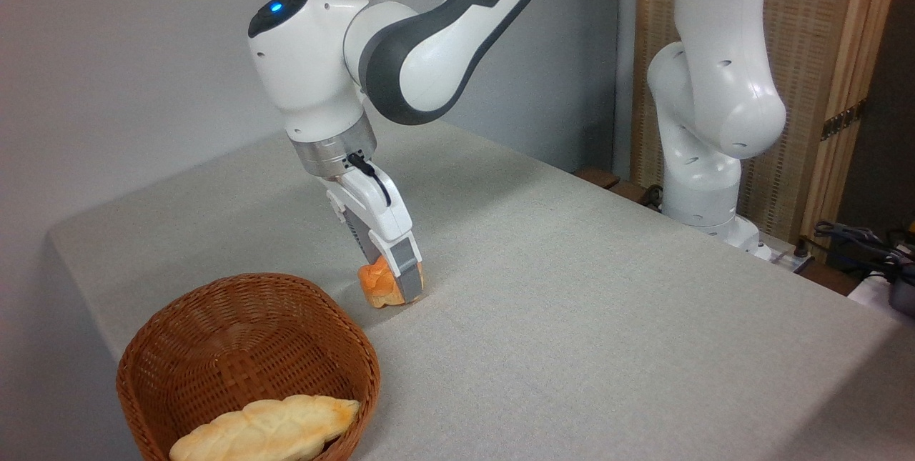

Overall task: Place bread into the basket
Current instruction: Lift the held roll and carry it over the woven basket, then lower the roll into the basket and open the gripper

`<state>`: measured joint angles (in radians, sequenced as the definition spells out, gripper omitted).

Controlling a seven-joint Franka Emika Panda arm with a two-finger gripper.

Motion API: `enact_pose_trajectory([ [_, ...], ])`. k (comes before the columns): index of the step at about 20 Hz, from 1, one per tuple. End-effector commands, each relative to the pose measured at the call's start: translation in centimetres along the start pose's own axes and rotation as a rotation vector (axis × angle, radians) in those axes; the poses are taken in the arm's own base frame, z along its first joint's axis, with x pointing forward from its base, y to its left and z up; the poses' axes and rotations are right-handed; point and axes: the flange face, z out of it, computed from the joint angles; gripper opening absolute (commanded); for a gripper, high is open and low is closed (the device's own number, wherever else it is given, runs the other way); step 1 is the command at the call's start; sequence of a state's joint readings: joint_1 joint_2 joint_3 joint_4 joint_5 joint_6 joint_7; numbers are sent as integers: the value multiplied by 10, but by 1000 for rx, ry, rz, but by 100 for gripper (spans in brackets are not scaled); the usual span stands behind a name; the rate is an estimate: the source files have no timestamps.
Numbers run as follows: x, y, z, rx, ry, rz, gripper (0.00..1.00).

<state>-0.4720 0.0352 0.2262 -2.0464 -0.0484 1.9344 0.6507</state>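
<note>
The bread [377, 285], a small orange-golden bun, is just behind the basket's far rim, at or barely above the table surface. My gripper [397, 288] reaches down from the upper left and is open around the bun, with one grey finger pad [404, 276] across its front; the other finger is hidden behind it. The basket [214, 332], round brown wicker, stands at the lower left near the table's front corner.
A long pale leaf-patterned loaf [266, 429] lies inside the basket. The arm's white base [704, 125] rises at the table's far right edge, with cables [858, 243] beside it. The grey table [572, 318] stretches to the right of the bun.
</note>
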Motion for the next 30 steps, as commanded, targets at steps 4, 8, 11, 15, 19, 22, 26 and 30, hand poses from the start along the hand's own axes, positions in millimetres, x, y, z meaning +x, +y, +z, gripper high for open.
enact_pose_trajectory([
  [4,2,-1,1,2,8,17,41],
  [8,3,-2,1,3,8,15,42],
  [11,3,-2,-2,6,13,16,42],
  [15,3,6,-37,-5,16,30,42],
  [19,5,-1,-59,15,62,18,42],
  [22,10,-10,-78,25,148,0,43],
  [26,12,-30,-92,98,273,-40,45],
  [30,21,-46,-95,177,366,-62,63],
])
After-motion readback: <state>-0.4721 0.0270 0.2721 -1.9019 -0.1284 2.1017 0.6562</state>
